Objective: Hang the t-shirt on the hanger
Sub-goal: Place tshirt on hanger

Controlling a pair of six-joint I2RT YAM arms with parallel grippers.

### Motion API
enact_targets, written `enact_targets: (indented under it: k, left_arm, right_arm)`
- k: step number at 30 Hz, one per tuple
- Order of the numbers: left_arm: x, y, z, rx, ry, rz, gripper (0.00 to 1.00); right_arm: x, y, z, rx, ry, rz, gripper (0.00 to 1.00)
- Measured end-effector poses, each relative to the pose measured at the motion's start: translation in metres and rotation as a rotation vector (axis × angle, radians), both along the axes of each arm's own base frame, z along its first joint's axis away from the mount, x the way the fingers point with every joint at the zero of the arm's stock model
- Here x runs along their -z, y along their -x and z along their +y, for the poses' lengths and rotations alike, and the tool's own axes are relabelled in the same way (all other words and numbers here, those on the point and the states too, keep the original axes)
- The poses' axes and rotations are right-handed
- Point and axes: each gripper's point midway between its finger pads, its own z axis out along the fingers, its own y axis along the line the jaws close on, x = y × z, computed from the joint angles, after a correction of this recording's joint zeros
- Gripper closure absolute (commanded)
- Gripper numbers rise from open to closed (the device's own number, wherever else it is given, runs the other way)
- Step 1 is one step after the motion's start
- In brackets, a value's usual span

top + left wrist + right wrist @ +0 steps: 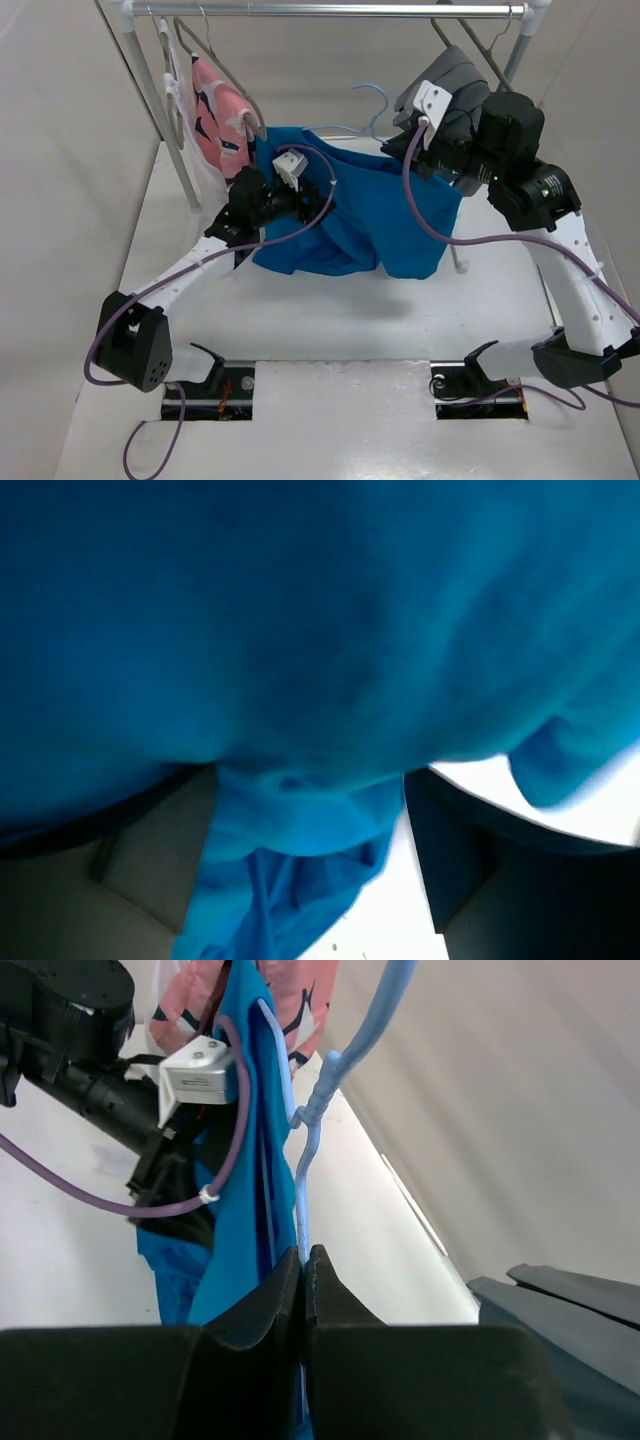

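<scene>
One hanger (pixel 302 1180) in right pincer (pixel 303 1257)

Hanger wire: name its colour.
The hanger is light blue; the right wrist view shows it best.

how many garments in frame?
3. The blue t-shirt hangs bunched at centre; a pink patterned garment hangs at the rail's left end; a grey garment hangs at the right, partly behind the right arm. Something white behind the pink one may be another.
</scene>
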Motion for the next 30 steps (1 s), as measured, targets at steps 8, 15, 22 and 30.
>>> enact_targets:
  k: [8, 15, 22, 30]
  left_arm:
    - [0.006, -0.014, 0.006, -0.122, -0.004, 0.023, 1.0]
    - [-0.003, 0.004, 0.004, -0.036, -0.018, -0.04, 1.0]
    - [-0.024, 0.078, -0.011, 0.266, -0.108, -0.336, 1.0]
    - [-0.044, 0.118, -0.03, 0.481, -0.108, -0.484, 1.0]
  right_arm:
    - [0.005, 0.002, 0.007, 0.007, -0.024, 0.0, 1.0]
    - [0.0, -0.001, 0.0, 0.031, -0.038, -0.018, 1.0]
    - [-0.009, -0.021, -0.02, 0.148, -0.074, -0.031, 1.0]
    - [-0.011, -0.05, -0.024, 0.243, -0.095, -0.032, 1.0]
